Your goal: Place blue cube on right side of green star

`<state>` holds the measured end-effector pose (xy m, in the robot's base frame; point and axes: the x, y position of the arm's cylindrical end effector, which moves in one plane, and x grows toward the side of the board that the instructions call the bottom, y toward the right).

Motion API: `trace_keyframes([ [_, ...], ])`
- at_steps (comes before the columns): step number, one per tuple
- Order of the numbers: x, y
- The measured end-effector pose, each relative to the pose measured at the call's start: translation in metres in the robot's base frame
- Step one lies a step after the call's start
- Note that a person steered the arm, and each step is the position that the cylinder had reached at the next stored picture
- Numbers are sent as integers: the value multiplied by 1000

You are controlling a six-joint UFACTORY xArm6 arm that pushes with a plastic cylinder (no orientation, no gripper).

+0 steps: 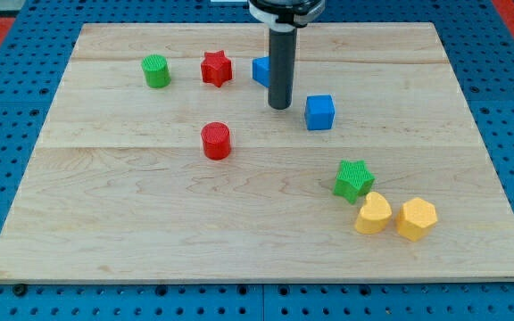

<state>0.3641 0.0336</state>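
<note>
The blue cube (pixel 319 112) sits on the wooden board (pixel 150 223), right of centre near the view's top. The green star (pixel 353 180) lies below it and slightly to the right, toward the view's lower right. My tip (pixel 280 107) rests on the board just left of the blue cube, a small gap apart. The rod partly hides a second blue block (pixel 261 70) behind it, whose shape I cannot make out.
A green cylinder (pixel 156 70) and a red star (pixel 216 68) sit at the view's upper left. A red cylinder (pixel 216 141) stands left of centre. A yellow heart-like block (pixel 373 214) and a yellow hexagonal block (pixel 416 219) lie just below-right of the green star.
</note>
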Motion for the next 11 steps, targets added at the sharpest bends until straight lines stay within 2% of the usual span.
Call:
trace_keyframes([
  [2, 10, 53],
  [3, 49, 76],
  [5, 35, 104],
  [7, 112, 87],
  [8, 76, 101],
  [9, 59, 127],
  [11, 118, 145],
])
